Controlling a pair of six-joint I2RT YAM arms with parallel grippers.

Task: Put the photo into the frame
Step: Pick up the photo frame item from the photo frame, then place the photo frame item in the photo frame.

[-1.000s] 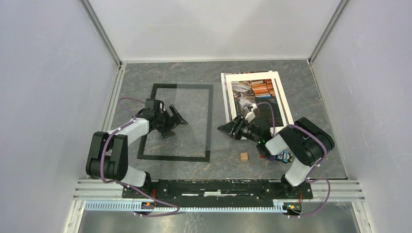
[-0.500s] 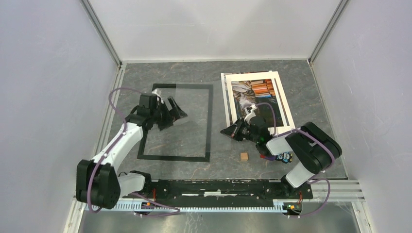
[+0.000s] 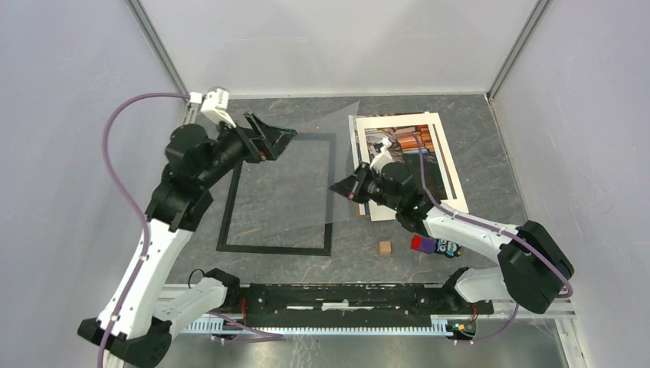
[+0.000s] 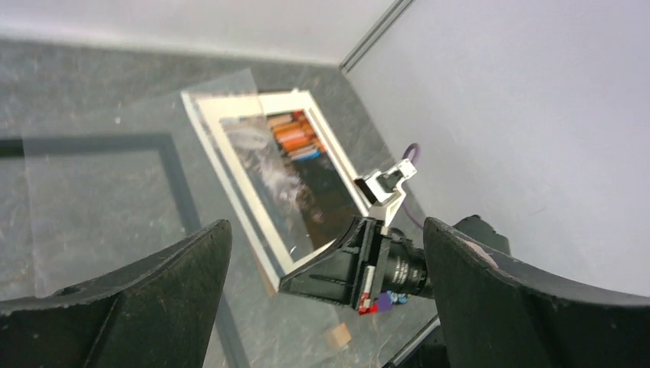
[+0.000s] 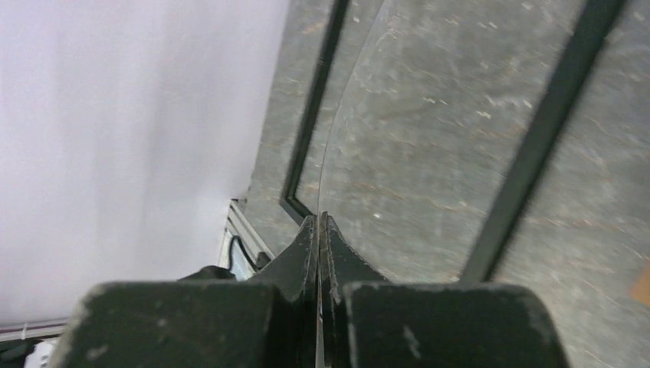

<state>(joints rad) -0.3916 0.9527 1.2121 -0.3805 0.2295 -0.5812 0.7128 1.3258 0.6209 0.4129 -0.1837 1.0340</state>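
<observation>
Lifting now: right gripper (image 3: 338,188) has clamped shut on clear pane (image 3: 305,180), tilting it off frame (image 3: 276,249). Left gripper (image 3: 274,138) has risen, jaws wide. Way opening for photo (image 3: 414,157).

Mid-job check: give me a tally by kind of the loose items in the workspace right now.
Black frame: 1
Clear sheet, pinched in the right end effector: 1
Matted photo: 1
Small wooden block: 1
Small coloured item by the right arm, kind unclear: 1
Total: 5
</observation>
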